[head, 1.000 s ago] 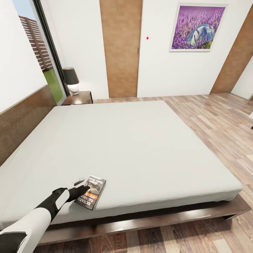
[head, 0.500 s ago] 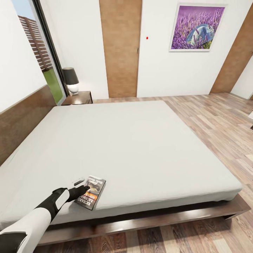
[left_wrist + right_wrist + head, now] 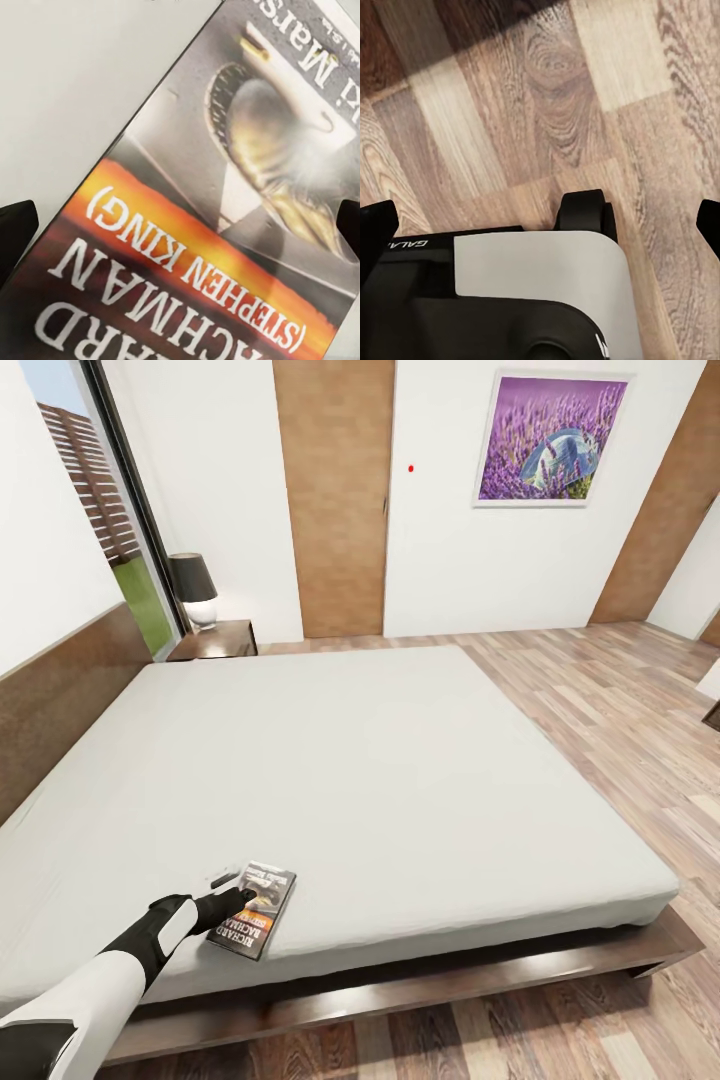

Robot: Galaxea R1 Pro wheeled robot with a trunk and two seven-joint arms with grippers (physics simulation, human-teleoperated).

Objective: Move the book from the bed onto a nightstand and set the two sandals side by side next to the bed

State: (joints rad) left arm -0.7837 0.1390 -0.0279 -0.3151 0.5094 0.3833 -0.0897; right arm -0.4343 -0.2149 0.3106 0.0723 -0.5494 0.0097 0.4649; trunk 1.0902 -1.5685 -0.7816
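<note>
While the left gripper (image 3: 243,900) hovers over the book (image 3: 254,909), jaws spread wide, apparently to grasp it. Right gripper (image 3: 540,217) idles over floor (image 3: 607,112), jaws apart.

The Bed and the Book

The big white bed (image 3: 400,780) sits on a brown wood frame on the plank floor (image 3: 620,700). A book (image 3: 254,909) lies flat on the bed, near the close edge.
</note>
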